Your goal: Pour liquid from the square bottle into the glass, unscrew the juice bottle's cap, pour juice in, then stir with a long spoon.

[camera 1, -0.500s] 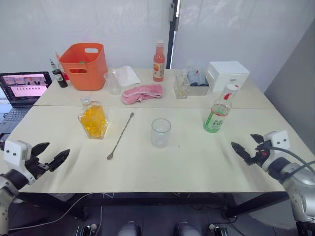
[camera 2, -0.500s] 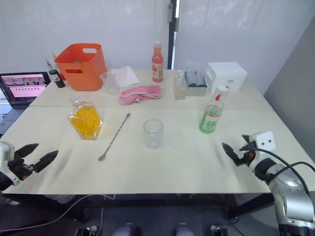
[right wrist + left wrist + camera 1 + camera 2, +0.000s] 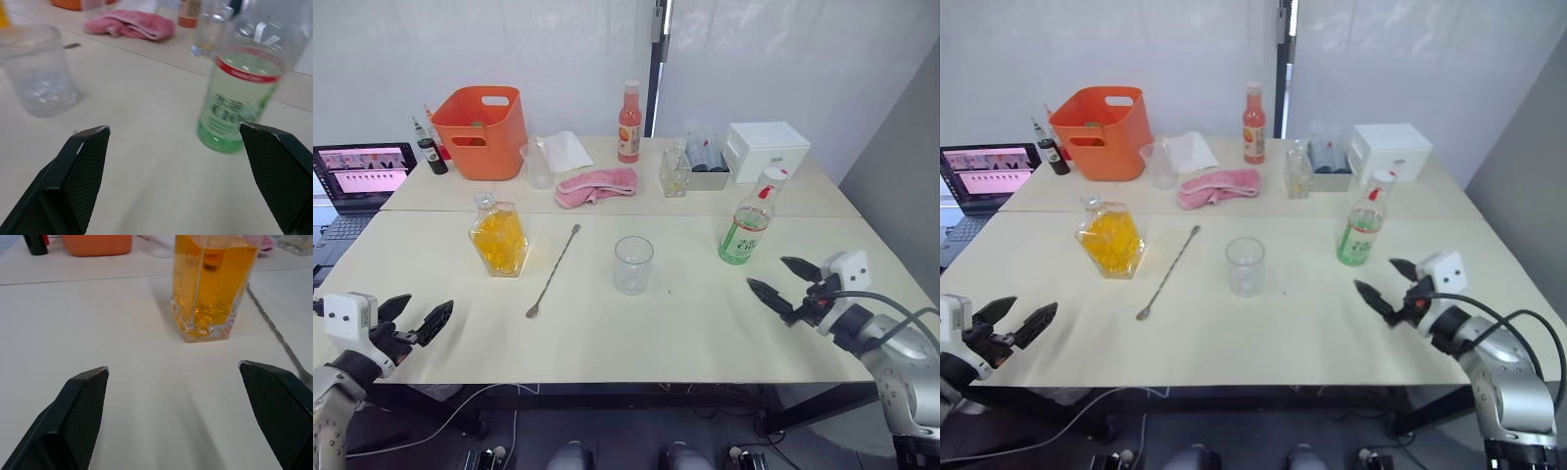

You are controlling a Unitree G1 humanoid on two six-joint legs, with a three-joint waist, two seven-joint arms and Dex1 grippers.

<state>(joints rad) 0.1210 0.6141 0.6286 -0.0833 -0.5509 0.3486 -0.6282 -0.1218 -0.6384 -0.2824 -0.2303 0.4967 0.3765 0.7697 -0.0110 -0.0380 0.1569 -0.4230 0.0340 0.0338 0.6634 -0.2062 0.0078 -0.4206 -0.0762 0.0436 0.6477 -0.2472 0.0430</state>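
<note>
Your right gripper [image 3: 785, 278] has crept inward, jaws spread, toward the juice bottle [image 3: 747, 229]. Left wrist view: jaws wide, square bottle [image 3: 213, 284] upright ahead on the tabletop [image 3: 685, 323]; approach level, grip its flat sides.

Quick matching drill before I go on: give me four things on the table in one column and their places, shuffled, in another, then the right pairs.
Things:
1. square bottle
2. glass
3. juice bottle
4. long spoon

Places:
A. nearest the right pincer
B. lying between square bottle and glass
C. toward the left side, holding yellow-orange liquid
D. standing empty at the table's middle

Pairs: 1-C, 2-D, 3-A, 4-B
</note>
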